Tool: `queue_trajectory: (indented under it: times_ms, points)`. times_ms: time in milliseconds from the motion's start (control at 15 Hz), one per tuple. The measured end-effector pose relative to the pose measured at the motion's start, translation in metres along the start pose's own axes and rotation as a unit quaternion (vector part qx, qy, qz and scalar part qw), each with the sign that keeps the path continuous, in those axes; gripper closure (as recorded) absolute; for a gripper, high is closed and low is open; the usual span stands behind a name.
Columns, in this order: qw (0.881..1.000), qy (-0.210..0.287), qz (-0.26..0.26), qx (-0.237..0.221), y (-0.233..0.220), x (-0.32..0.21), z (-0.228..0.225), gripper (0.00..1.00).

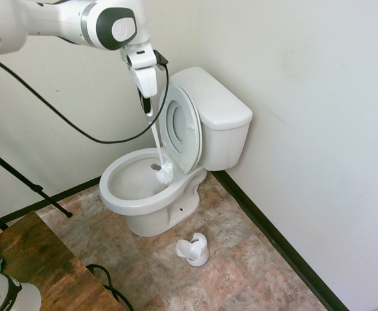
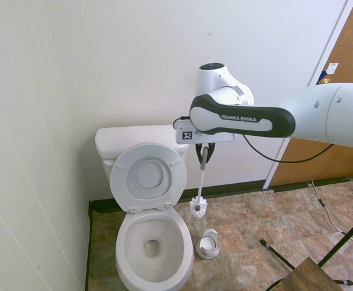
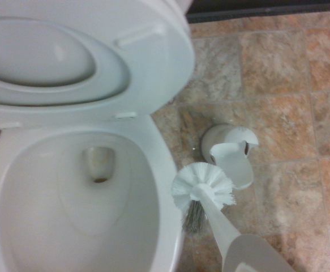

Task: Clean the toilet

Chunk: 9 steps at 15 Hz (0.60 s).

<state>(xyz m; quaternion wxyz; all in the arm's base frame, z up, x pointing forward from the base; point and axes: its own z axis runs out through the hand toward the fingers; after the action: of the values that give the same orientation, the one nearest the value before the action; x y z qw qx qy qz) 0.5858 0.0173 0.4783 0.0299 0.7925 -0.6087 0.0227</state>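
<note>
The toilet [image 1: 120, 194] is white, with its lid and ring seat [image 2: 149, 176] tipped up against the tank [image 1: 221, 116]. Its bowl [image 3: 68, 215] is uncovered. My gripper [image 1: 147, 107] hangs above the bowl's side, shut on the handle of a white toilet brush [image 2: 201, 179]. The brush hangs straight down. Its bristle head [image 3: 203, 190] is in the air at the outer edge of the bowl's rim, on the side of the brush holder, and it is also seen in both exterior views [image 1: 165, 172] [image 2: 198, 207].
The small white brush holder [image 1: 194, 249] stands on the tiled floor next to the toilet's base [image 2: 208, 244] [image 3: 231, 156]. Walls close in behind and beside the toilet. A wooden table [image 1: 46, 272] sits in the foreground, and a brown door [image 2: 352, 91] is further off.
</note>
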Motion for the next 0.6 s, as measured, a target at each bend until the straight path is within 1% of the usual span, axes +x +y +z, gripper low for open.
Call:
queue_trajectory:
  times_ms: [67,133,467,600]
  points:
    - [1.000,-0.001,0.005,0.002,0.015,0.013,0.007,1.00]
    - [1.000,-0.004,0.006,0.003,0.045,0.022,0.021,1.00]
    - [1.000,-0.015,0.024,-0.007,0.114,0.030,0.094,1.00]
    - [0.999,-0.023,0.031,-0.006,0.127,0.036,0.114,1.00]
